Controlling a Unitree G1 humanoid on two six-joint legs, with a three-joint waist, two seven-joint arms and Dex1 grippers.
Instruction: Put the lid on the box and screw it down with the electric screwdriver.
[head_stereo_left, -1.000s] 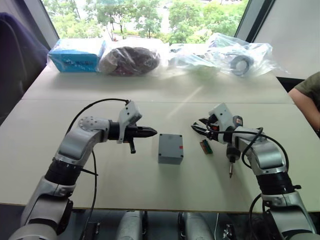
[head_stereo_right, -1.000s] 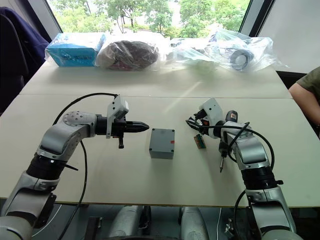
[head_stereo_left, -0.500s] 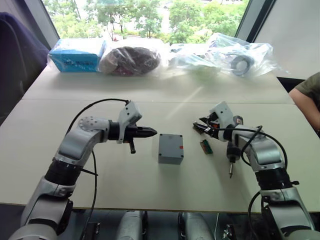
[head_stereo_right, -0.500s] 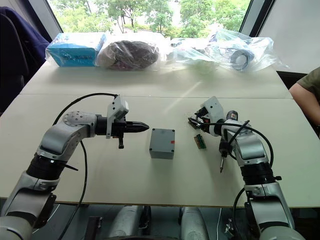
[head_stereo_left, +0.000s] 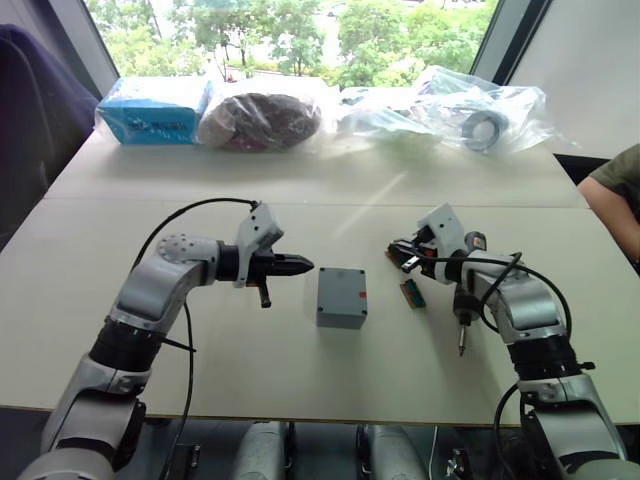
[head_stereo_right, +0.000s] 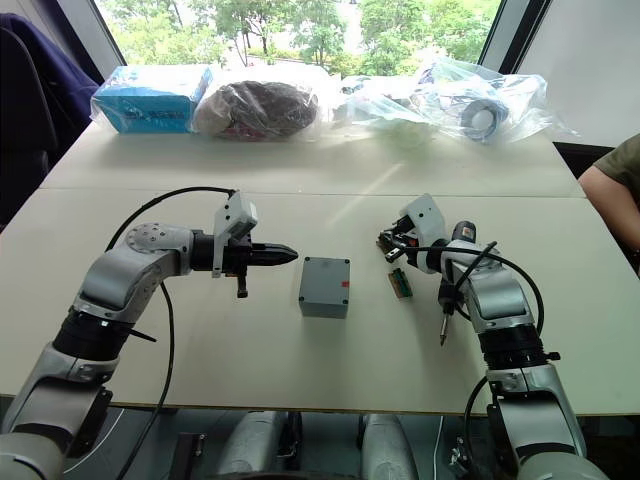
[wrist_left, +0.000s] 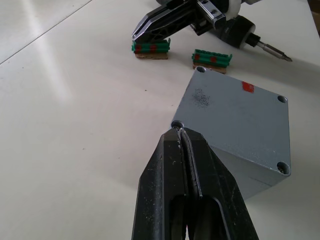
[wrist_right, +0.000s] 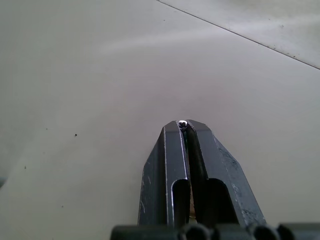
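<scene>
One grey box (head_stereo_left: 341, 297) w/ lid on sits mid-table betw. two grippers, left (head_stereo_left: 305, 264) & right (wrist_right: 183, 125) both pinched closed, left empty, right holding a small screw; one electric screwdriver (head_stereo_left: 461, 308), two green connectors (wrist_left: 212, 58) nearby.

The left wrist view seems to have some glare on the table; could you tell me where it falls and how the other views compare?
In the left wrist view, a pale streak of glare crosses the table away from the box, whose top stays evenly lit. In the right wrist view, a similar bright band runs across the tabletop beyond the right gripper. In the eye views, the window backlights the scene, and the plastic bags glint.
</scene>
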